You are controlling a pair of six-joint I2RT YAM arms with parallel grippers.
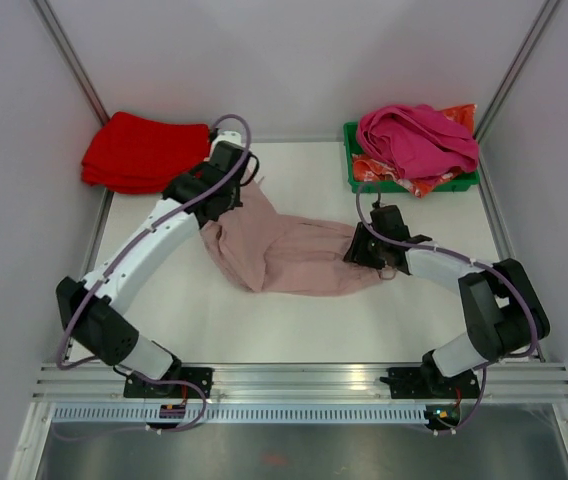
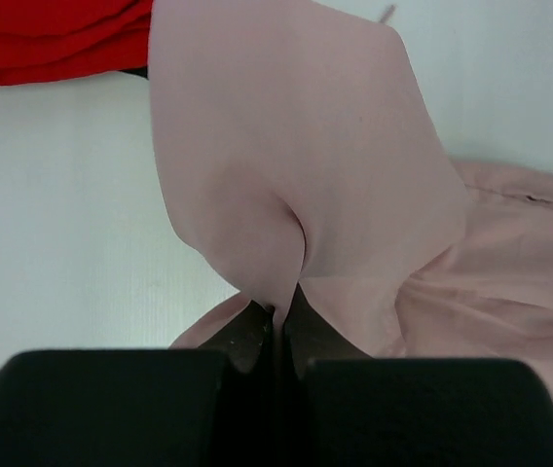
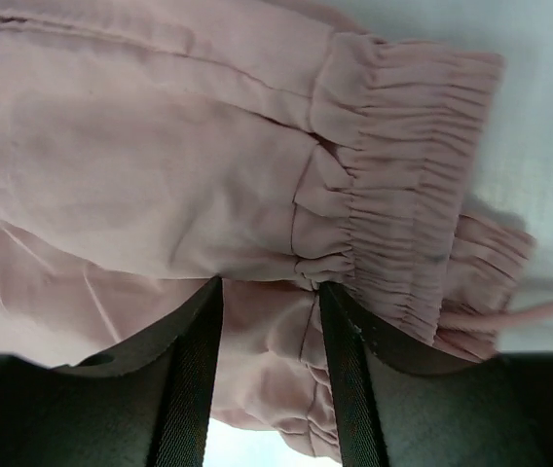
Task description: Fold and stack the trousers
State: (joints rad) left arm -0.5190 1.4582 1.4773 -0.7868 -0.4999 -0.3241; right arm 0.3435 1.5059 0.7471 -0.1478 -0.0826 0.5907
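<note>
L claw (image 2: 278,326) pinches trousers on fabric fold, R claw (image 3: 267,321) part open at elastic waistband

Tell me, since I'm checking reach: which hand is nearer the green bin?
Right. The right hand sits just in front of the green bin; the left hand is far across the table, beside the red garments.

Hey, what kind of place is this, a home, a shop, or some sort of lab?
Most likely a robotics lab test cell, not a home: plain grey walls enclose a white table, two arms are bolted to a metal rail, and sample clothes wait in a green bin.
</note>
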